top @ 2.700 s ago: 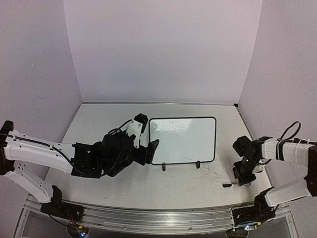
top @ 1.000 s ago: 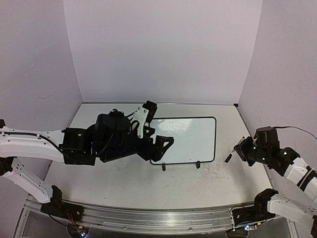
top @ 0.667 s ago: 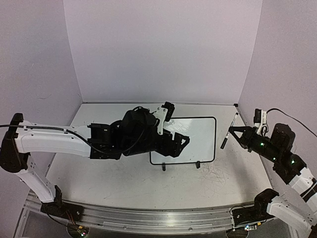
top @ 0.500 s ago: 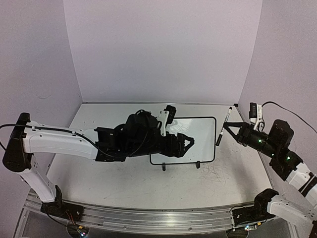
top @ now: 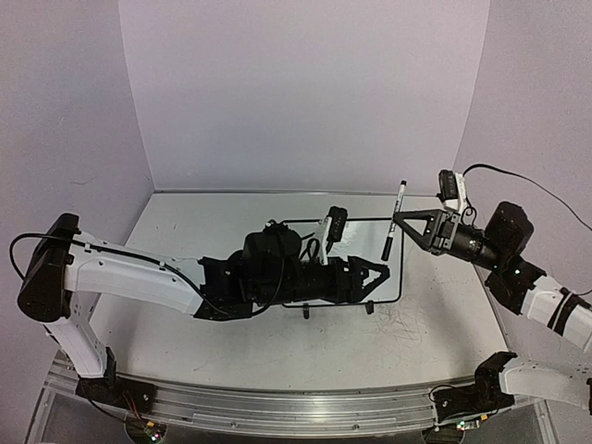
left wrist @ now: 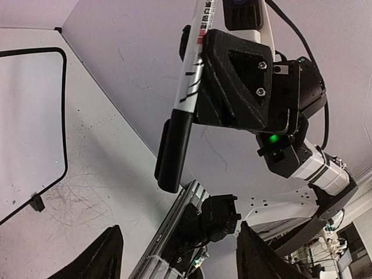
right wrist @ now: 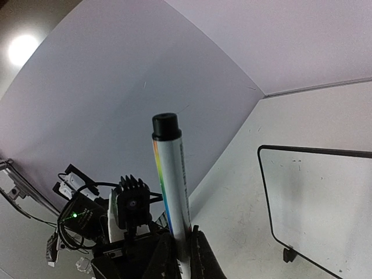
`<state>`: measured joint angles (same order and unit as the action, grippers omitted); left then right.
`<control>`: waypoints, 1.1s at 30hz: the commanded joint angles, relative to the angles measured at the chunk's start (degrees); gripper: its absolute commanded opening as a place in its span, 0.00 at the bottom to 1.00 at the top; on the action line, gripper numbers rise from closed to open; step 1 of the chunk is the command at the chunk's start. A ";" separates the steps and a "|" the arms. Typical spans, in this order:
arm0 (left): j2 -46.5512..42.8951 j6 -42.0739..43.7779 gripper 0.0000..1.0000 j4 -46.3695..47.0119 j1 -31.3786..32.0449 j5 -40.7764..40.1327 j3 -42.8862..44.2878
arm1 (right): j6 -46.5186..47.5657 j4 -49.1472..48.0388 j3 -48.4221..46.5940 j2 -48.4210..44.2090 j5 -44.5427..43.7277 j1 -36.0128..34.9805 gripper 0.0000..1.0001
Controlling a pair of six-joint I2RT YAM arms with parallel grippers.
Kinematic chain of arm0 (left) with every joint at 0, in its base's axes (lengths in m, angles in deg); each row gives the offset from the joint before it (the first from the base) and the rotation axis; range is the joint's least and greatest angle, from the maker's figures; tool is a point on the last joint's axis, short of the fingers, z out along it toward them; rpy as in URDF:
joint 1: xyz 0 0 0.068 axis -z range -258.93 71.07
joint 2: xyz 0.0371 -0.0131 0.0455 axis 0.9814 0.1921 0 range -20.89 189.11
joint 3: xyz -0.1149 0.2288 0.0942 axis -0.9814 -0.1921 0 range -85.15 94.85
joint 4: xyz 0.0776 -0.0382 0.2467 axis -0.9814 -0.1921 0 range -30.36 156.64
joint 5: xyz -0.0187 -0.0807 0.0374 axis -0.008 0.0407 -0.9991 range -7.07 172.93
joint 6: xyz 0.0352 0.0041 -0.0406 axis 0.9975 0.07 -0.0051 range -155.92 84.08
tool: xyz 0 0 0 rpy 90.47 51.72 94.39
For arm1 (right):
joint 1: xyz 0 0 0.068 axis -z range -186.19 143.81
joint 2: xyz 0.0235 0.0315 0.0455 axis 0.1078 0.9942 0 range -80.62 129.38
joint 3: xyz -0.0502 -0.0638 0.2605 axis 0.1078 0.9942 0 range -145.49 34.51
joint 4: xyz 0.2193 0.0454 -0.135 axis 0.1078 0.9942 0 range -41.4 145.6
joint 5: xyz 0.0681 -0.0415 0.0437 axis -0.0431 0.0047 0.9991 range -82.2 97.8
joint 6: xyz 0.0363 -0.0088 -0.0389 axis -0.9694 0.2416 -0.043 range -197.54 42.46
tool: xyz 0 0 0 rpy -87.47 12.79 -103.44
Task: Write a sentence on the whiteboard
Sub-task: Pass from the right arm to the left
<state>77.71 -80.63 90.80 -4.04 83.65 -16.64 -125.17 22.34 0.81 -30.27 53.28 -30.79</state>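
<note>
- Left gripper, centre frame: jaws spread and empty, facing the marker's cap.
- Whiteboard, mid-table, partly behind the left arm: blank where visible, so the sentence is still unwritten.
- Marker, right of centre: capped and pinched by the right gripper.
- Earlier, the left gripper sat at the whiteboard's left edge and the right gripper was low at the lower right.

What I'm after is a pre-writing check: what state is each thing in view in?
whiteboard: standing upright, no writing where it shows.
marker: capped, held above the table.
right tool: shut on the marker.
left tool: open, empty.
</note>
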 commanded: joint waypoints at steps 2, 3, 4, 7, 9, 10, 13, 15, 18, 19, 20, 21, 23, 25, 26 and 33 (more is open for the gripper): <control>-0.09 1.26 0.65 4.11 -2.33 2.36 2.38 | -2.17 -6.20 -3.29 2.05 2.02 -1.46 0.00; -0.23 0.48 0.65 4.13 -3.11 3.50 2.37 | -2.65 -6.92 -3.19 2.26 1.95 -1.80 0.00; -0.38 -0.55 0.65 4.14 -4.02 4.02 2.29 | -3.52 -7.71 -2.94 2.35 1.71 -2.15 0.00; -0.38 -0.92 0.65 4.16 -5.37 7.30 2.84 | -5.69 -10.42 -1.95 1.95 -0.24 -3.90 0.00; 0.24 0.24 0.65 4.22 -5.77 10.75 4.14 | -6.80 -11.38 -1.14 1.42 -2.42 -4.95 0.00; 0.77 0.82 0.64 4.29 -5.84 12.81 5.14 | -7.37 -11.79 -0.79 1.28 -2.98 -5.29 0.00; 2.72 2.54 0.62 4.49 -5.81 17.74 7.69 | -8.65 -13.33 -0.13 1.20 -4.05 -6.59 0.00; 3.34 3.14 0.59 4.86 -5.81 19.87 8.82 | -8.90 -13.37 -0.30 1.44 -4.33 -7.16 0.00; 3.38 3.82 0.53 5.07 -6.02 21.02 9.00 | -9.32 -13.34 -0.30 1.55 -4.99 -7.55 0.00; 3.41 3.81 0.53 5.10 -6.20 21.44 8.85 | -9.47 -13.35 -0.21 1.46 -5.48 -7.70 0.00; 3.31 3.61 0.54 5.09 -6.50 21.83 8.49 | -9.61 -13.37 -0.02 1.35 -6.22 -7.77 0.00; 3.06 3.40 0.54 5.18 -6.88 22.12 7.92 | -9.75 -13.36 0.14 1.27 -6.90 -7.82 0.00; 2.11 3.37 0.52 5.54 -7.56 22.26 6.54 | -9.98 -13.45 0.22 1.38 -7.80 -8.01 0.00; 1.39 3.59 0.48 5.63 -7.97 22.43 5.66 | -10.23 -13.88 0.11 1.60 -8.38 -8.25 0.00; 1.22 3.58 0.46 5.66 -8.29 22.61 5.44 | -10.35 -14.09 0.03 1.79 -8.49 -8.47 0.00; 1.30 3.16 0.37 6.03 -10.01 22.75 5.57 | -10.20 -14.43 -1.51 3.69 -8.31 -9.21 0.00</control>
<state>80.66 -77.81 93.99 -13.05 105.71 -10.76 -135.10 11.48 0.88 -27.49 45.29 -39.36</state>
